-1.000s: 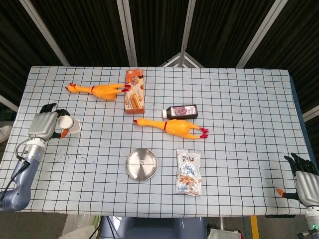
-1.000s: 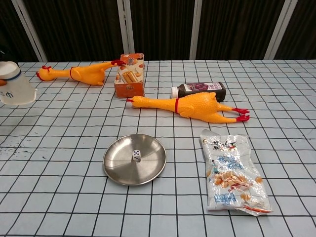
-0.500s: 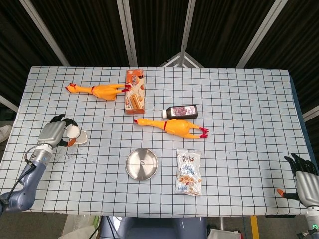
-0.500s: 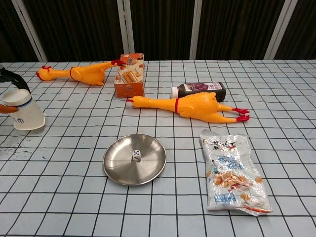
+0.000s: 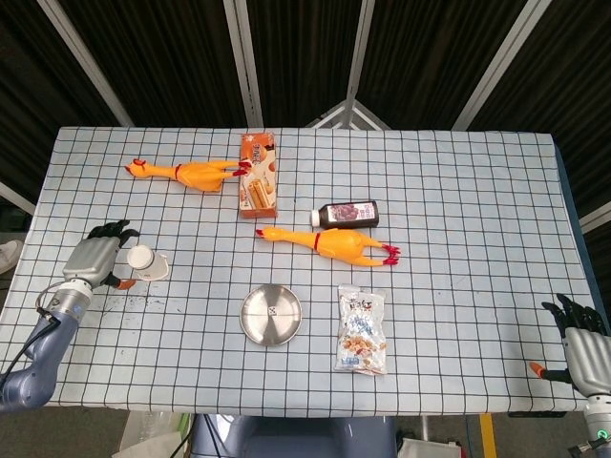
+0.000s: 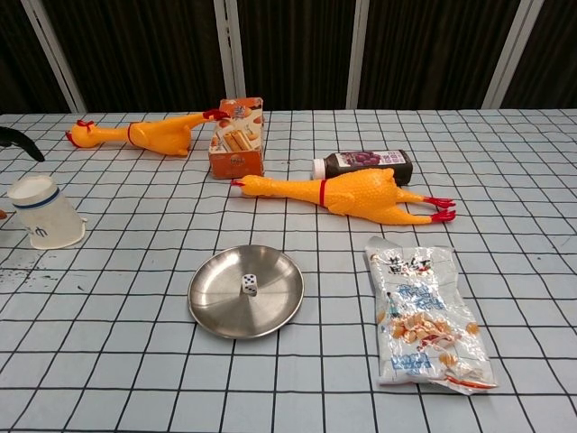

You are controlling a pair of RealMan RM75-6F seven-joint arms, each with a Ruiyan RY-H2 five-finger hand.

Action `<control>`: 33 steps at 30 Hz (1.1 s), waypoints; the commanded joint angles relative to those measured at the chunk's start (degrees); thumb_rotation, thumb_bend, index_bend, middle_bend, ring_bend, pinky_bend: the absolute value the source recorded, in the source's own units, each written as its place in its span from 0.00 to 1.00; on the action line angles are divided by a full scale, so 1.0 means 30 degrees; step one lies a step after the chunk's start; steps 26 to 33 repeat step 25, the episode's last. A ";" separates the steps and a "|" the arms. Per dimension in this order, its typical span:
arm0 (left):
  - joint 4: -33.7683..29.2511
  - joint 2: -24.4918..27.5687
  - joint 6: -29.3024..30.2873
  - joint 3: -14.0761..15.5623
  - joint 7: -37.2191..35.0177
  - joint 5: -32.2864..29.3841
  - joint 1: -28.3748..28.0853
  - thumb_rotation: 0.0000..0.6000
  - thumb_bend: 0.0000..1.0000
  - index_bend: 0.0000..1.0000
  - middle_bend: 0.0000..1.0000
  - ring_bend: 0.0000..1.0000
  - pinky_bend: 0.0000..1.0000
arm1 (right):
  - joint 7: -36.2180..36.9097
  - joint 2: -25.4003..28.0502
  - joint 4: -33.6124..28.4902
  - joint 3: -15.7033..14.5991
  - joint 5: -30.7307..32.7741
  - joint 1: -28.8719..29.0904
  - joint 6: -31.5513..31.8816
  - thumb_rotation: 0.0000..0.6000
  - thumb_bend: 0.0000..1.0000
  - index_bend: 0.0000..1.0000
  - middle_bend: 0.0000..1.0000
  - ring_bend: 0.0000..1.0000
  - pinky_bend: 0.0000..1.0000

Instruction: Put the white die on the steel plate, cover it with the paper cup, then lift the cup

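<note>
Checked cloth is covering the worktop (image 5: 458,219), where the white die (image 6: 251,285) is sitting in the steel plate (image 6: 216,311). Well to one side, the paper cup (image 6: 43,214) is standing mouth-down, the left hand (image 5: 94,258) hovering just beside it with fingers spread, gripping nothing. At the near corner, the right hand (image 5: 580,339) is resting with fingers apart, equally empty.
</note>
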 commanded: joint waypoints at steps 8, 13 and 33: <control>-0.4679 0.1452 1.1743 0.2917 0.3383 0.8953 0.6228 1.00 0.26 0.23 0.02 0.00 0.00 | 0.0448 0.0072 0.0032 0.0076 -0.0535 -0.0169 0.0624 1.00 0.12 0.17 0.05 0.05 0.00; -0.2737 -0.0840 1.6298 0.3510 0.4654 1.0653 0.9152 1.00 0.26 0.24 0.03 0.00 0.00 | 0.0338 -0.0040 0.0018 0.0009 -0.1029 -0.0210 0.0958 1.00 0.12 0.15 0.05 0.05 0.00; -0.1759 -0.0573 1.5053 0.3114 0.2346 0.9931 1.0188 1.00 0.26 0.24 0.03 0.00 0.00 | 0.0266 -0.0143 0.0071 0.0062 -0.1631 -0.0428 0.1826 1.00 0.12 0.15 0.05 0.05 0.00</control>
